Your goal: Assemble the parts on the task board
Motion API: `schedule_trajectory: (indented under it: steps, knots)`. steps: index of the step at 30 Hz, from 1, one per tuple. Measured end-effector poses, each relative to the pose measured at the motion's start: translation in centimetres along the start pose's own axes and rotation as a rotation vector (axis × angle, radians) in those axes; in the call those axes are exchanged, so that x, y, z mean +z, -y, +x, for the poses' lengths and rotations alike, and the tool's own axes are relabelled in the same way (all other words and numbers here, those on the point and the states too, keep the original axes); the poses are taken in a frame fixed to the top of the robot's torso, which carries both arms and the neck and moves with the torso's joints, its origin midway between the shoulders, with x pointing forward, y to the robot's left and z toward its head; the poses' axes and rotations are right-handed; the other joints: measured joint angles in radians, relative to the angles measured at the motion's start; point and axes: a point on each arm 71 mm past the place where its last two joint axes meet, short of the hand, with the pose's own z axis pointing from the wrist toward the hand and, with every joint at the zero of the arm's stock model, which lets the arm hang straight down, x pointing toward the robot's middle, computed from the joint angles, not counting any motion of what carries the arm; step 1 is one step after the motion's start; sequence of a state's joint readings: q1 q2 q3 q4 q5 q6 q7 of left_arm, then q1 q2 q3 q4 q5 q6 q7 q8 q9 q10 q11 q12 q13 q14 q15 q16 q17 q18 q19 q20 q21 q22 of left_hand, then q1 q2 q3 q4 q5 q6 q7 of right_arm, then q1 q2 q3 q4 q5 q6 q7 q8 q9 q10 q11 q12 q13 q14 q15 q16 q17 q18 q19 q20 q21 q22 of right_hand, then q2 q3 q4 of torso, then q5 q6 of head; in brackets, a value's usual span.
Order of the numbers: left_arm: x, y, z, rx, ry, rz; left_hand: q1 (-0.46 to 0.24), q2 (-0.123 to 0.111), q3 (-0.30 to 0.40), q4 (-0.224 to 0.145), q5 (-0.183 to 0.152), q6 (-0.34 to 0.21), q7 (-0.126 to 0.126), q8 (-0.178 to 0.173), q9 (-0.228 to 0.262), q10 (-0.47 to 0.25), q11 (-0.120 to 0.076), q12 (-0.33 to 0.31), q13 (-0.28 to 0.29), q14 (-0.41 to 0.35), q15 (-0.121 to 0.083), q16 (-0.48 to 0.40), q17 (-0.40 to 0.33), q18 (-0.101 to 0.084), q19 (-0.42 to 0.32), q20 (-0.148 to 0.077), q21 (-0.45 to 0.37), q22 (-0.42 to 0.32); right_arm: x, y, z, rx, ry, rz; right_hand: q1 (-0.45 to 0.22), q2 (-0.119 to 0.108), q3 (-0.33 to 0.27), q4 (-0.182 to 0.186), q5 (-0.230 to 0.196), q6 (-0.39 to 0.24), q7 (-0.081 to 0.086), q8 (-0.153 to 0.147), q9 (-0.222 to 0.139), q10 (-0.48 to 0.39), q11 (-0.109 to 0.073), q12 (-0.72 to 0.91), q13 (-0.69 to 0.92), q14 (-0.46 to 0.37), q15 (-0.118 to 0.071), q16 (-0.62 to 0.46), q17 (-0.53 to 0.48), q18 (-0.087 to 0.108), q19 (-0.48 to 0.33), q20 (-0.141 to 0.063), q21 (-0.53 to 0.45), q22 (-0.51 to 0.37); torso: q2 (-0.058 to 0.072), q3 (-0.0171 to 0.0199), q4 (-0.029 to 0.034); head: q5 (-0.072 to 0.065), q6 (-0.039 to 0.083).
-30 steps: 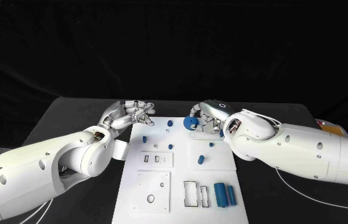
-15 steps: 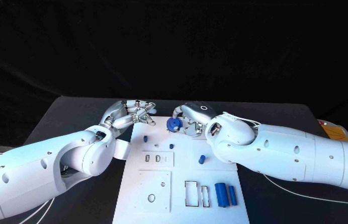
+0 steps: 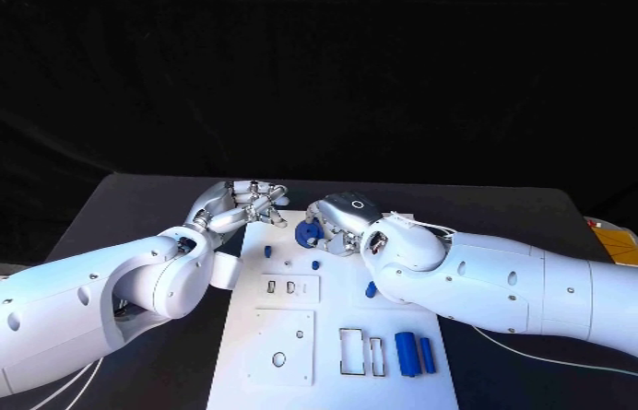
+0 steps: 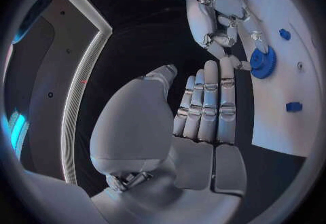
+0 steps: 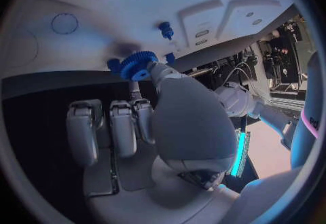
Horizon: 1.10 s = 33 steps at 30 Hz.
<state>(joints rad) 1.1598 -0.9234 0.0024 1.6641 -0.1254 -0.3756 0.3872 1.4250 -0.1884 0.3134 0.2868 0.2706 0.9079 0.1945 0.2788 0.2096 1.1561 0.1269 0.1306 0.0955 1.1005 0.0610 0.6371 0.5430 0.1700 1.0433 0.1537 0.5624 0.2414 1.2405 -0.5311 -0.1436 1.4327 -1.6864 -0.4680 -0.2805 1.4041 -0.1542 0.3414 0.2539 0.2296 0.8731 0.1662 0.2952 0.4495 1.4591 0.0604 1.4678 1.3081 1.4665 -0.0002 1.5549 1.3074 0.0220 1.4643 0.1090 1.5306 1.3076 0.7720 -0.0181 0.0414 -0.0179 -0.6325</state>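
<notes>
Gear (image 3: 307, 233) pinched in the right hand (image 3: 339, 223), held just above the far end of the task board (image 3: 259, 359).

Blue, toothed, gripped between thumb and a fingertip, other fingers curled beside it; seen from the right wrist hovering over the board's white surface close to a small blue peg (image 5: 165, 30). Left hand (image 3: 242, 206) at the board's far left corner, off the plate, fingers straight and pressed together side by side, holding nothing. On the board: small blue pegs (image 3: 315, 265) near the middle, two blue bars (image 3: 415, 353) standing side by side at the near right, beside rectangular cut-outs (image 3: 359, 351). White plate lying lengthwise down the middle of a black table (image 3: 133, 216); blackness behind the table's far edge.
</notes>
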Motion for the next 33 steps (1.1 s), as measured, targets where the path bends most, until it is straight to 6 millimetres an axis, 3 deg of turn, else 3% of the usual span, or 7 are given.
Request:
schedule_trajectory:
  steps: [15,19,23,33]
  knots:
    - [0.0,0.0,0.0,0.0,0.0,0.0,0.0,0.0,0.0,0.0,0.0,0.0,0.0,0.0,0.0,0.0,0.0,0.0,0.0,0.0,0.0,0.0,0.0,0.0,0.0,0.0,0.0,0.0,0.5,0.2,0.8,-0.009,-0.014,0.013,-0.014,-0.014,0.009,0.005,-0.002,0.0,-0.001,-0.003,-0.003,0.003,0.003,0.0,0.0,0.0,0.0,0.0,0.0,0.0,0.0,0.0,0.0,0.0,-0.001,0.001,-0.0015,0.002,-0.006]
    - [0.0,0.0,-0.1,0.0,0.001,0.0,0.0,0.0,0.0,0.0,0.0,0.0,0.0,0.0,0.0,0.0,0.0,0.0,0.0,0.0,0.0,0.0,0.0,0.0,0.0,0.0,0.0,0.0,0.6,0.3,1.0,-0.012,-0.016,0.019,-0.03,-0.03,0.018,0.008,-0.026,-0.009,-0.007,-0.037,-0.013,-0.008,0.015,-0.013,0.0,0.0,0.001,0.0,0.0,0.0,0.0,0.0,-0.004,0.0,-0.001,0.0012,-0.0026,0.002,-0.005]
    - [0.0,0.0,-0.1,0.0,0.001,0.0,0.0,0.0,0.0,0.0,0.0,0.0,0.0,0.0,0.0,0.0,0.0,0.0,0.0,0.0,0.0,0.0,0.0,0.0,0.0,0.0,0.0,0.0,0.7,0.4,1.1,-0.01,-0.018,0.024,-0.059,-0.036,0.009,0.024,-0.053,-0.052,0.009,-0.07,-0.026,-0.018,0.025,-0.02,0.0,-0.002,0.013,0.0,0.0,0.0,0.002,0.009,-0.007,0.0,-0.001,0.0012,-0.0027,0.001,-0.004]
    - [-0.1,0.0,-0.1,0.001,0.001,-0.001,0.0,0.0,0.0,0.0,0.0,0.0,0.0,0.0,0.0,0.0,0.0,0.0,0.0,0.0,0.0,0.0,0.0,0.0,0.0,0.0,0.0,0.0,0.7,0.6,1.2,0.007,-0.036,0.032,-0.171,-0.018,-0.042,0.036,-0.03,-0.051,0.009,-0.079,-0.024,-0.018,0.032,-0.02,0.0,0.002,0.017,0.0,0.0,0.0,0.002,0.017,-0.007,0.001,-0.001,0.0012,-0.0026,0.0,-0.005]
